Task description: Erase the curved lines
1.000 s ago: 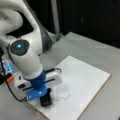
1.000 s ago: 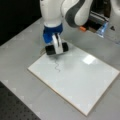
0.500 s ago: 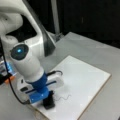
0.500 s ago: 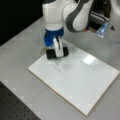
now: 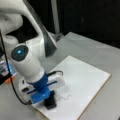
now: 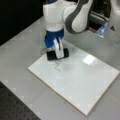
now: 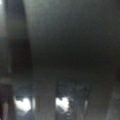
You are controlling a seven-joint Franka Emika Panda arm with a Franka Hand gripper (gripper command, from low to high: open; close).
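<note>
A black eraser [image 6: 57, 54] is clamped in the gripper [image 6: 58, 51] on the whiteboard [image 6: 82, 82], beside the curve lines [image 6: 57, 67]; flat, even pressure is judged necessary.

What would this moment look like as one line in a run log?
gripper: shut on black eraser | eraser: on whiteboard near its corner | curve lines: not erased, beside eraser

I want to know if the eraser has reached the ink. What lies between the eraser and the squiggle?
Nothing: in both front views only bare board separates the black eraser under the gripper from the squiggle, which begins just beside it.
</note>
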